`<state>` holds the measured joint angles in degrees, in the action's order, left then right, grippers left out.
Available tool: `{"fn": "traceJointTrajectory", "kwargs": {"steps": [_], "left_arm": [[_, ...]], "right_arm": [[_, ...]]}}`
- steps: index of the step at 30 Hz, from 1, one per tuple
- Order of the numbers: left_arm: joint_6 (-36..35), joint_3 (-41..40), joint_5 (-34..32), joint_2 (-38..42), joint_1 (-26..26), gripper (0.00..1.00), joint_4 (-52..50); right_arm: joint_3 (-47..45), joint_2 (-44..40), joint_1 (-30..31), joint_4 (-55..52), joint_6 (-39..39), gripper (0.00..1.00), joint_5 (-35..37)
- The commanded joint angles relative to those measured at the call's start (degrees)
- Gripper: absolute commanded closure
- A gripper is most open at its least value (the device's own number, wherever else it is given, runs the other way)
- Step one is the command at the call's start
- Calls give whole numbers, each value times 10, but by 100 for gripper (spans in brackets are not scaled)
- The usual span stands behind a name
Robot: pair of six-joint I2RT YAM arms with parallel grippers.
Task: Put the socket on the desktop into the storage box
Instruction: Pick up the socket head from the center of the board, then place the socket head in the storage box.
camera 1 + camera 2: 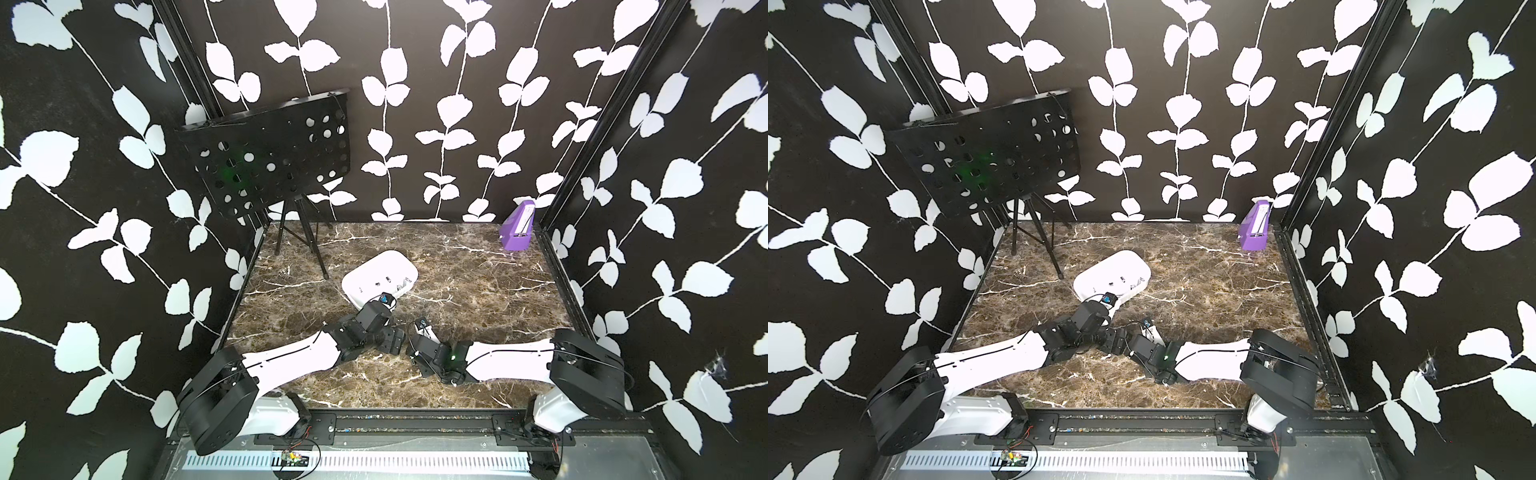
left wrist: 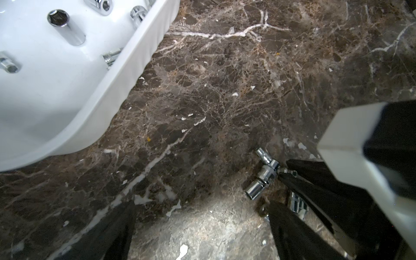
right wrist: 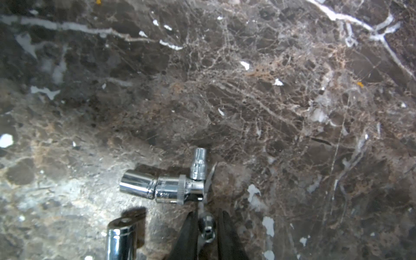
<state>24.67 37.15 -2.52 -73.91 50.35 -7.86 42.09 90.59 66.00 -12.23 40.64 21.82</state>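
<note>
We have the right hand (image 3: 207,212) narrowed almost shut on a small socket (image 3: 207,228) lying on the tabletop (image 3: 270,90), near the storage box (image 1: 370,266) but outside it. The pinch looks shallow. On lifting, the socket may slip free, or we may knock the neighbouring sockets (image 3: 162,186) away.

Mirror-shiny chrome metal: small socket (image 3: 207,228), larger sockets (image 3: 162,188) with knurled bands. Smooth glossy white plastic: storage box (image 2: 56,101). Polished marble-look: desktop (image 3: 247,101).

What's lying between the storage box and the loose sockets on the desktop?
Nothing: the left wrist view shows only bare marble desktop from the storage box to the loose sockets.
</note>
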Motion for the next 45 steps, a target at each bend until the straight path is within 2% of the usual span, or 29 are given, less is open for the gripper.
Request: {"fn": "traceJointTrajectory", "kwargs": {"steps": [1,6,9,14,18,23,27,34,38,42,45], "left_arm": [[5,8,-5,16,2,8,-11],[4,9,-8,17,2,8,-14],[3,7,-15,24,2,8,-15],[5,-3,-43,47,2,8,-16],[11,-17,-68,80,2,7,-13],[15,-41,-105,133,2,7,-4],[19,-65,-142,183,2,6,0],[36,-92,-243,254,2,5,-17],[48,-118,-290,306,2,4,-19],[52,-144,-294,338,1,3,0],[55,-143,-295,336,0,3,1]], "right_arm": [[0,-8,1,10,10,86,1],[3,-17,0,-4,7,96,10],[10,-41,-1,-36,0,99,30],[2,-128,-19,-78,-17,99,49],[-1,-195,-67,-79,-47,100,12],[58,-195,-143,-61,-88,100,-69],[149,-120,-183,-39,-110,100,-123],[373,103,-188,-62,-128,100,-186],[515,227,-188,-108,-139,100,-187],[643,329,-192,-175,-148,99,-172],[699,373,-193,-204,-150,97,-163]]}}
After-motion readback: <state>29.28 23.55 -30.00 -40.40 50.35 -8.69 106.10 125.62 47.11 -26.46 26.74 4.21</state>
